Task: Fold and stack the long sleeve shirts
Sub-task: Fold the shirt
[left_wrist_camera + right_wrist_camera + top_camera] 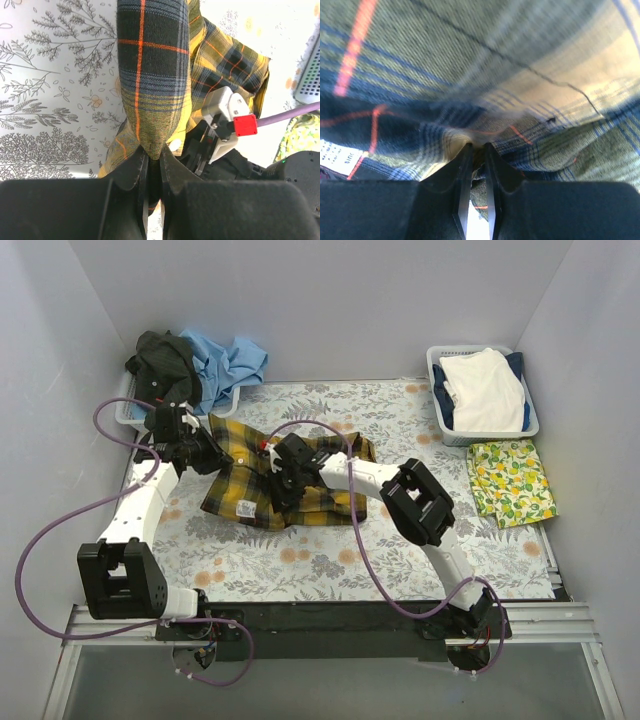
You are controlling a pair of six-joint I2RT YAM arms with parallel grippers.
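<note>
Shirts are what the tabletop [330, 562] holds. The plaid shirt [238, 498], yellow and black with thin red lines, lies crumpled near the middle of the tabletop, a little toward 10 o'clock.

The left pincer [154, 156] sits at the shirt's 10 o'clock edge. Its two fingers are squeezed almost together, and a fold of the plaid cloth is nipped between them. In the left wrist view, that fold goes from the tips straight up toward 12 o'clock, like a tall bump. The rest of the shirt spreads out toward 2 o'clock.

The right pincer [476, 148] is down on the middle of the plaid shirt. Its fingers are very close together, with a little bunch of plaid cloth caught at the tips. Cloth fills nearly all of the right wrist view. A small white label [334, 156] shows at 8 o'clock.

So both pincers hold the same shirt, one at its edge and one in its middle, near each other.

At 11 o'clock on the tabletop a dark shirt [162, 358] and a blue shirt [232, 362] lie in a heap. At 2 o'clock a basket [437, 400] holds white cloth [488, 390]. Just below it lies a lemon cloth [512, 482].
</note>
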